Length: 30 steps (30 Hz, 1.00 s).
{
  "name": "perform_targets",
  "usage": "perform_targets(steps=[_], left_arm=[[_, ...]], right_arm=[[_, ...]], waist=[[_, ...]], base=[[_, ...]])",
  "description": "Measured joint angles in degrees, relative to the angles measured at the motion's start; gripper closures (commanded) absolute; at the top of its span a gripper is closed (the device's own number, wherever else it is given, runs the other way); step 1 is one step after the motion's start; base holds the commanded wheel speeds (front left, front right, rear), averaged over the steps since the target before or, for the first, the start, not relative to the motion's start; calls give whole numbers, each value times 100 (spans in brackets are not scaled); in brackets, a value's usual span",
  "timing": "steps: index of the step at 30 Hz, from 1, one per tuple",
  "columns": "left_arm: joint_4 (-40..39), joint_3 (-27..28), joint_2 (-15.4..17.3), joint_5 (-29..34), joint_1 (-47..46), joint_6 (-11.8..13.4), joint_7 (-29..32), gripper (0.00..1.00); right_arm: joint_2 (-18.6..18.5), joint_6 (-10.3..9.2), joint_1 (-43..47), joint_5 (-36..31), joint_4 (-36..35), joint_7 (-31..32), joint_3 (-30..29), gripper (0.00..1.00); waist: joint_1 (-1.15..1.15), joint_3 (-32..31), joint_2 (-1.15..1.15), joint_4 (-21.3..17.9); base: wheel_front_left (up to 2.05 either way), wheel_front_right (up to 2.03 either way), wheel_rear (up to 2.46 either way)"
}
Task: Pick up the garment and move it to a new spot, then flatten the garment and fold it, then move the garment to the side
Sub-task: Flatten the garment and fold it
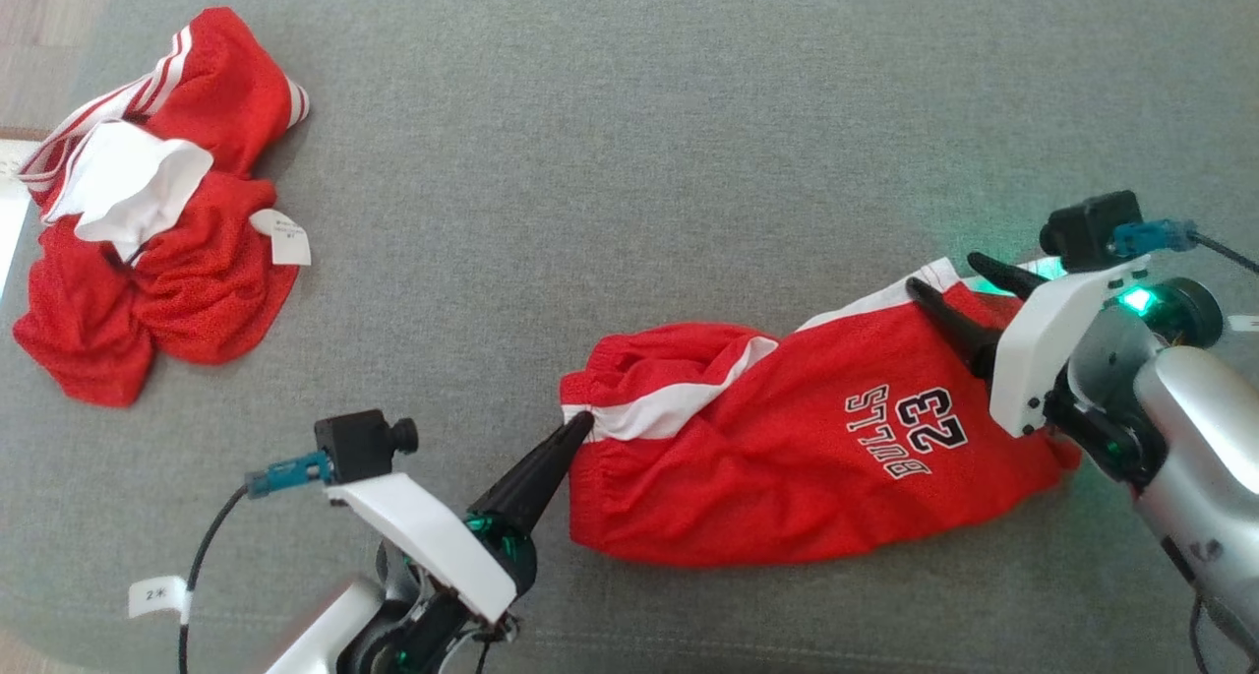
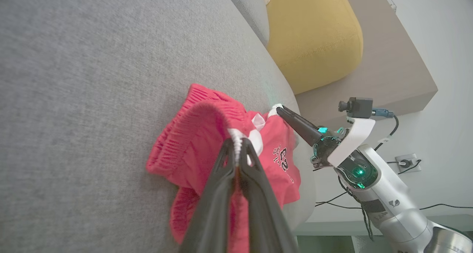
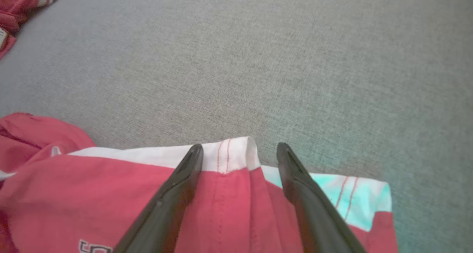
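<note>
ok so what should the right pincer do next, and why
Probably close the right pincer on the white hem. Its jaws stand open, one finger on each side of the hem's raised corner, while the left pincer is shut on the other end of the red shorts. A grip on both ends should let the arms pull the cloth flat.

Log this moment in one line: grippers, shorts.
left gripper: shut on shorts, at waistband | right gripper: open, astride white hem | shorts: bunched on grey cushion, not yet flat | other red garment: crumpled, far left
</note>
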Motion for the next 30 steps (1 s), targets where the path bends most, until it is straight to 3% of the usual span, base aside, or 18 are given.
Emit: perform_targets(steps=[4,5,6,7,9,10,21,30], left_arm=[[10,-110,9,-82,-107,0,-49,100],[12,-135,12,-110,-140,0,-51,100],[13,-159,15,-132,-171,0,-62,100],[19,-190,18,-145,-197,0,-94,100],[44,-254,32,-157,-232,0,-103,100],[54,-275,42,-192,-242,0,-124,100],[88,-345,226,-296,-265,1,-396,100],[-538,-100,520,-519,-706,1,-600,100]], right_arm=[[7,0,-120,-64,232,-37,166,2],[7,0,-160,-64,275,-53,196,8],[7,0,-197,-65,311,-79,221,23],[7,0,-242,-66,345,-122,266,47],[24,0,-323,-65,400,-209,327,78],[36,0,-348,-48,415,-250,350,100],[-16,0,-389,149,403,-926,472,100],[-360,0,-628,506,-132,-1905,-325,100]], waist=[[0,51,0,30],[0,62,0,41],[0,74,0,52],[0,83,0,62],[0,94,0,72],[0,96,0,72],[0,13,0,-88],[0,37,0,-489]], base=[[0,0,0],[0,0,0],[0,0,0],[0,0,0],[0,0,0],[0,0,0],[0,0,0],[0,0,0]])
